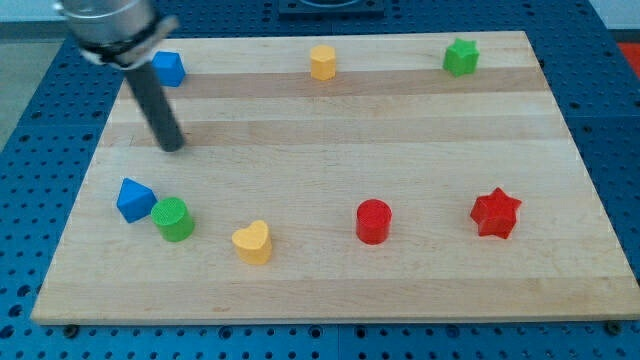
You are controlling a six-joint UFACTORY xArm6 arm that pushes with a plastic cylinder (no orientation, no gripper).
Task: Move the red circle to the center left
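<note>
Red circle (373,221) sits far from my tip (173,146).

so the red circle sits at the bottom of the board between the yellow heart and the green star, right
Not quite. In the camera view the red circular block sits near the bottom of the wooden board between the yellow heart-shaped block and the red star-shaped block, not the green one. The green star-shaped block is at the view's top right. The rest holds.
</note>
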